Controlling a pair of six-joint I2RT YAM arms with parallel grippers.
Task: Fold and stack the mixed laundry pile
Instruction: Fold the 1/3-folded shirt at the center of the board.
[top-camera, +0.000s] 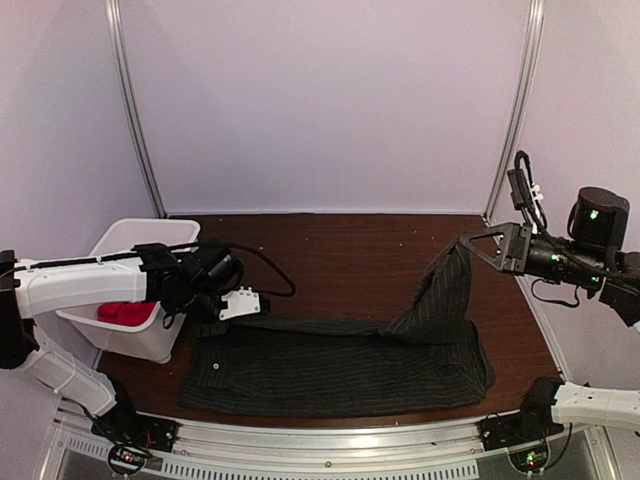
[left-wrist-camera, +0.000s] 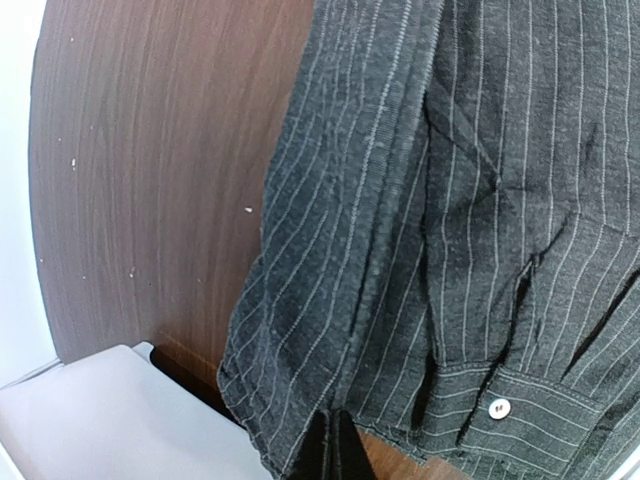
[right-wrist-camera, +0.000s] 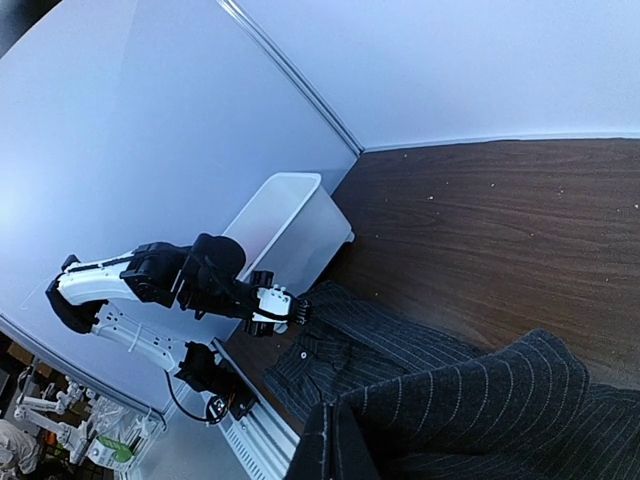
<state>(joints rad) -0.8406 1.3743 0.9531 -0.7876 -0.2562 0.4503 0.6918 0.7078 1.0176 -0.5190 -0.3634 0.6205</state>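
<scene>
Left hand low, pinched closed; right hand raised, seemingly closed too; both arms extended inward.

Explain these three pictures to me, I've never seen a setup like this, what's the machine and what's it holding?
Two robot arms sit at a brown table. One picture looks down from above; the other two come from cameras on each wrist. A dark pinstriped shirt lies spread on the table. The left gripper is pinched shut on its edge near the white bin, which holds a red T-shirt. The right gripper is shut on another part, holding it up above the table.
</scene>
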